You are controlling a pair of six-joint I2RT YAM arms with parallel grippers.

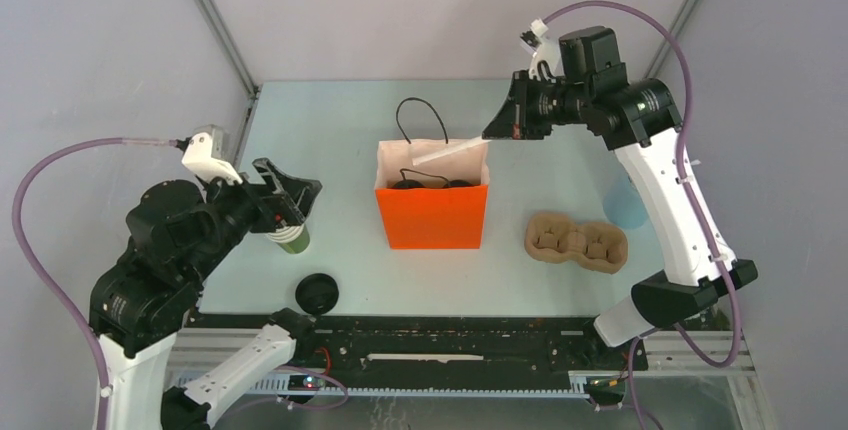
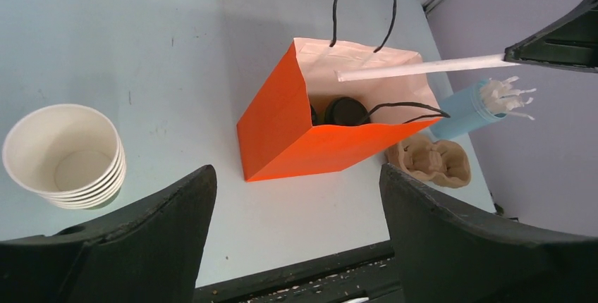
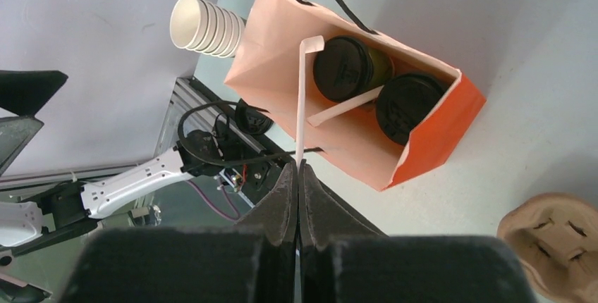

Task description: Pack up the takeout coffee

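An orange paper bag [image 1: 432, 218] stands open mid-table. Inside it are two takeout coffee cups with black lids [image 3: 343, 68] [image 3: 409, 106], and a white straw [image 3: 345, 108] lies across them. My right gripper [image 3: 299, 165] hovers to the right of and above the bag [image 3: 444, 123], shut on a second long white straw [image 3: 302, 99] whose far end reaches over the bag's mouth [image 1: 450, 153]. My left gripper [image 1: 298, 198] is open and empty at the left, over a lidless stack of cups [image 1: 291, 238]. In the left wrist view its fingers [image 2: 169, 225] frame bare table before the bag [image 2: 282, 141].
A loose black lid lies near the front edge on the left. A brown pulp cup carrier [image 1: 577, 240] sits right of the bag. A blue holder with straws [image 2: 465, 109] stands at the far right. The nested cup stack [image 2: 63, 155] is left of the bag.
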